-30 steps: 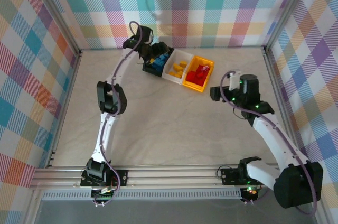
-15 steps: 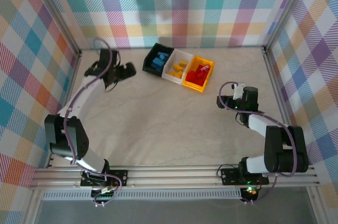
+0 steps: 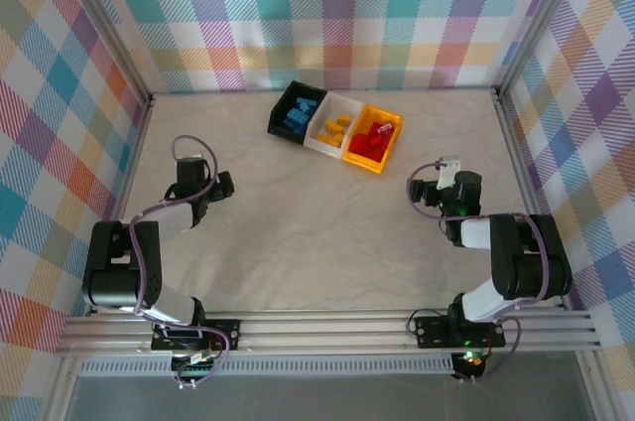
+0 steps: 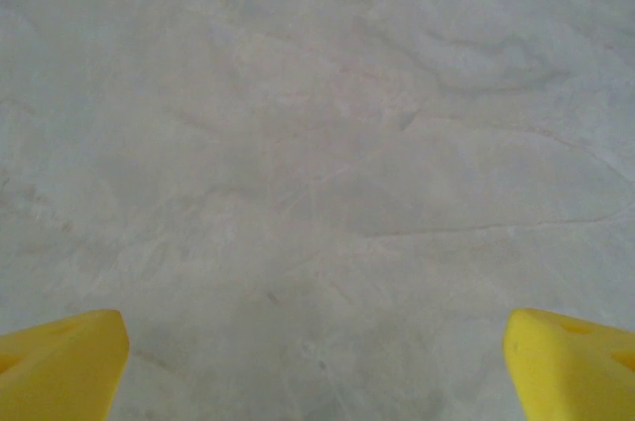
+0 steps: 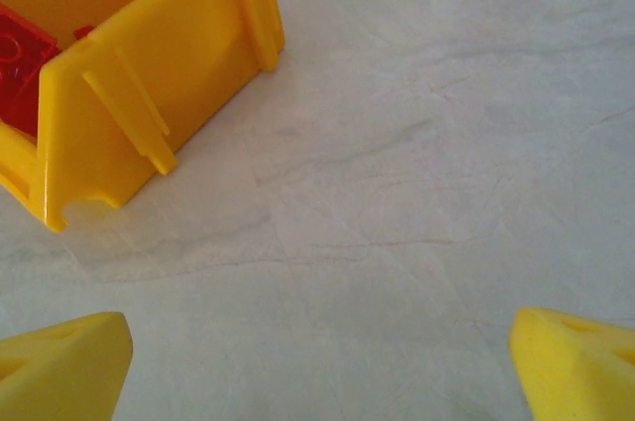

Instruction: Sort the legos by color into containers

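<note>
Legos (image 3: 372, 136) lie sorted in three joined containers (image 3: 347, 103) near the middle of the table's (image 3: 317, 242) far edge: blue in the black bin (image 3: 294, 93), yellow in the white, red in the yellow-orange bin (image 5: 159, 64). The left gripper (image 4: 316, 347), toward the left edge, and the right gripper (image 5: 317, 342), beside the yellow-orange bin, both gape wide, holding nothing.

We saw the three containers joined in a slanted row at the far side, upright and open-topped: the black bin (image 3: 290, 95) leftmost, the white bin (image 3: 347, 105) in the middle, the yellow-orange bin (image 3: 393, 119) rightmost. Blue legos (image 3: 298, 116) lay in the black, yellow legos (image 3: 335, 127) in the white, red legos (image 3: 371, 139) in the yellow-orange.
</note>
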{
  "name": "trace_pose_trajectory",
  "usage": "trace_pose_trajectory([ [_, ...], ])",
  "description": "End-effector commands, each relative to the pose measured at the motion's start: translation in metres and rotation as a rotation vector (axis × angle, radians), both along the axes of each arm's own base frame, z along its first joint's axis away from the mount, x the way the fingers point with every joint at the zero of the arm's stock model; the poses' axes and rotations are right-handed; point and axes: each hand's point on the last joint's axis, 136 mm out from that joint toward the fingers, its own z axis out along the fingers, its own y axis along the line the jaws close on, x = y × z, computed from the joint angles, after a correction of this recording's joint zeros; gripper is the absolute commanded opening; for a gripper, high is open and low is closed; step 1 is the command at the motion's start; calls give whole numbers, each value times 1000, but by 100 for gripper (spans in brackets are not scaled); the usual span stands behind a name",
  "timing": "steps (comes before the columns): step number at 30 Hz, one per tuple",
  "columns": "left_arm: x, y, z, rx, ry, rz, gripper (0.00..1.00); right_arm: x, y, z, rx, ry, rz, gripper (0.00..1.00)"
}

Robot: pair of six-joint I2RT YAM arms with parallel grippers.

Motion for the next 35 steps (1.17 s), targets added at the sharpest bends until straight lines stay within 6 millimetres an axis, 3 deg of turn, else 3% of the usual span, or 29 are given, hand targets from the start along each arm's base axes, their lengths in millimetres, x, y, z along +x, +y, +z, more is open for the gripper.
trace_pose_trajectory([
  [1, 24, -14, 28, 18, -178, -116, 97, 9, -2, 18, 4, -78, -11, 99],
  [5, 12, -38, 24, 21, -276, -253, 99, 9, -2, 18, 6, -76, -10, 100],
  [7, 5, -43, 13, 47, -314, -266, 100, 9, -2, 17, 5, -75, -12, 100],
  [8, 7, -44, 18, 52, -354, -267, 100, 9, -2, 18, 6, -78, -11, 100],
  [11, 11, -34, 12, 55, -291, -210, 100, 9, -2, 17, 7, -72, -11, 100],
  [35, 11, -36, 12, 74, -290, -208, 100, 10, -6, 17, 4, -69, -36, 100],
])
